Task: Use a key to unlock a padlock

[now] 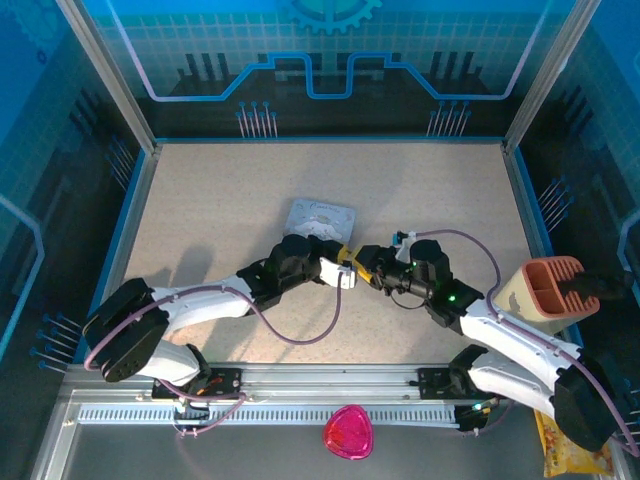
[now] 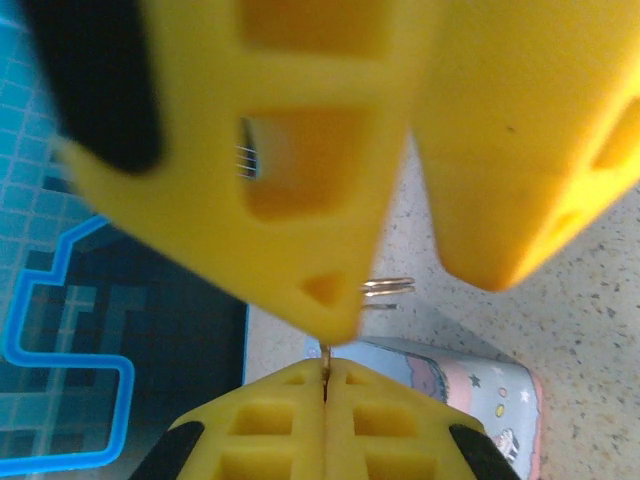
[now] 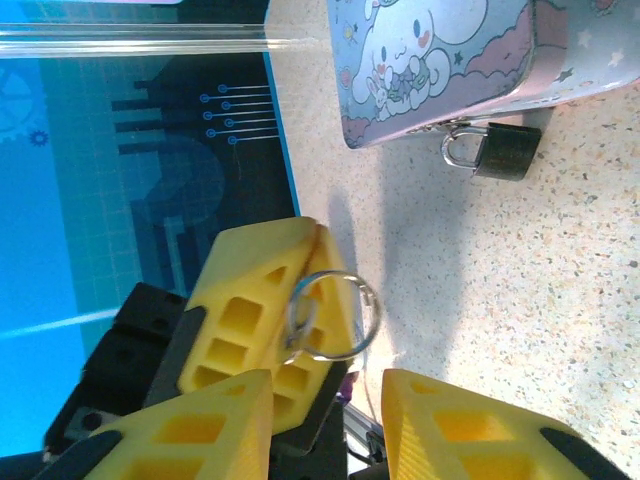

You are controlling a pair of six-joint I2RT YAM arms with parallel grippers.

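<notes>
Centrally on the speckled beige worktop [image 1: 220,200], within blue circuit-patterned walls [image 1: 200,50], the left gripper [image 2: 326,380] clamps the thin metal key [image 2: 325,358], the right gripper [image 3: 325,385] gapes, the small brassy padlock [image 3: 505,150] hooked on a pastel tin [image 3: 430,60].

The small rectangular metal tin [image 3: 440,70] is pastel blue and pink, with a white cartoon print and stars. Beside the tin, the tiny padlock [image 3: 497,150] has a dark brassy body and a silvery shackle. The desk [image 3: 520,290] is beige with dark speckles. The left end effector [image 2: 325,372] and the right end effector [image 3: 328,385] are yellow; the thin key [image 2: 325,356] is metallic.
</notes>
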